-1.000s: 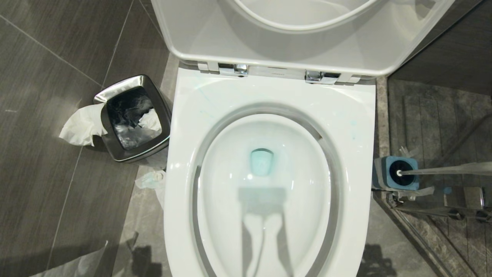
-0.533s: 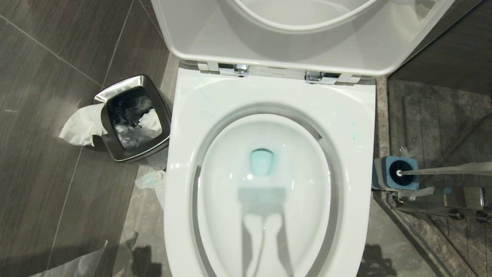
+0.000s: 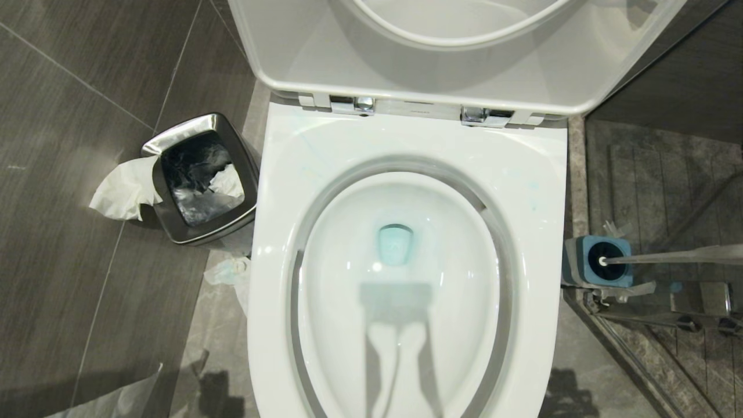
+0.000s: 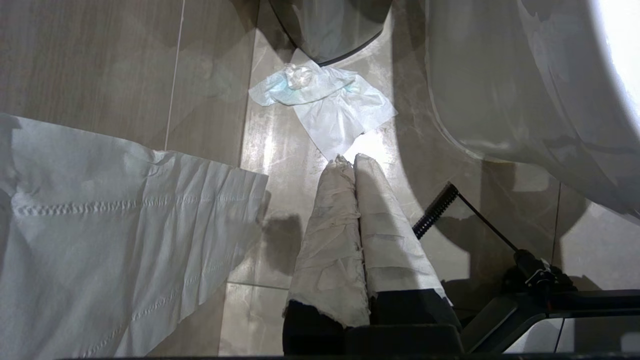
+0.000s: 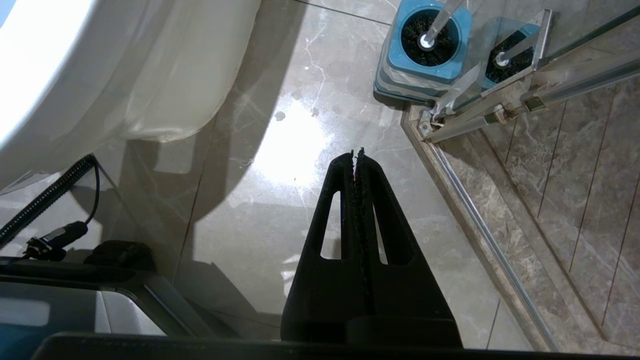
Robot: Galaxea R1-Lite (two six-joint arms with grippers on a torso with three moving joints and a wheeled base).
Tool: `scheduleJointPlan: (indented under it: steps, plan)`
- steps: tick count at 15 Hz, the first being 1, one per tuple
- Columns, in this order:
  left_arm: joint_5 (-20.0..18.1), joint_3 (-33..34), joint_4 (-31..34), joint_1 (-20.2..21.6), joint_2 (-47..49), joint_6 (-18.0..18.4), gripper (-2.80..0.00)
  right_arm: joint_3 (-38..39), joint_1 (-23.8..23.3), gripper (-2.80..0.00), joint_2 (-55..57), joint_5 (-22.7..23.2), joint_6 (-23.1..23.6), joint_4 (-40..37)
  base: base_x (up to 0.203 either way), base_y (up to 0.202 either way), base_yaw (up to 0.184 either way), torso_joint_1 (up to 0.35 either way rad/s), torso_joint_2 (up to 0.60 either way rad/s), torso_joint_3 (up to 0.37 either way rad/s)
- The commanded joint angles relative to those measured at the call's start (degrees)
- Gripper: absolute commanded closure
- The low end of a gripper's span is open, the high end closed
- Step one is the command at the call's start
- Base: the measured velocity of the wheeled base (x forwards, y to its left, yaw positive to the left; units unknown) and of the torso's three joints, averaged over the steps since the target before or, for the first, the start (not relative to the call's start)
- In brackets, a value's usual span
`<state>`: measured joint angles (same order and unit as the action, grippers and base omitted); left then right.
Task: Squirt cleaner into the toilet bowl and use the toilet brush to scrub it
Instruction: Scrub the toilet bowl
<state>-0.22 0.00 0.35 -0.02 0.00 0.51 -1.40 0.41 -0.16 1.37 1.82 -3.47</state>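
Glossy oval toilet bowl (image 3: 348, 325) holds turquoise cleaner (image 3: 395, 244); ribbed toilet brush (image 5: 425, 42) stands holstered; both end effectors, left (image 4: 348, 160) and right (image 5: 356, 156), pressed together.

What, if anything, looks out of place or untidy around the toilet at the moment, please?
Tissue hangs over the rim of the steel waste bin rather than inside it, and a crumpled, blue-stained tissue lies on the floor beside the toilet bowl. Faint blue cleaner specks mark the bowl's rim. The toilet brush sits properly in its holder.
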Motion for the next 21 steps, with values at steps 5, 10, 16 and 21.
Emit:
scheduleJointPlan:
  steps: [5, 10, 16, 21]
  plan:
    - [0.0, 0.2, 0.0, 0.0, 0.0, 0.0, 0.0, -0.1, 0.0, 0.0, 0.2, 0.0, 0.1, 0.0, 0.0, 0.0, 0.0, 0.0, 0.0, 0.0]
    - [0.0, 0.2, 0.0, 0.0, 0.0, 0.0, 0.0, -0.1, 0.0, 0.0, 0.2, 0.0, 0.1, 0.0, 0.0, 0.0, 0.0, 0.001, 0.0, 0.069]
    - [0.0, 0.2, 0.0, 0.0, 0.0, 0.0, 0.0, 0.0, 0.0, 0.0, 0.2, 0.0, 0.1, 0.0, 0.0, 0.0, 0.0, 0.002, 0.0, 0.136]
    - [0.0, 0.2, 0.0, 0.0, 0.0, 0.0, 0.0, 0.0, 0.0, 0.0, 0.2, 0.0, 0.0, 0.0, 0.0, 0.0, 0.0, 0.0, 0.0, 0.005]
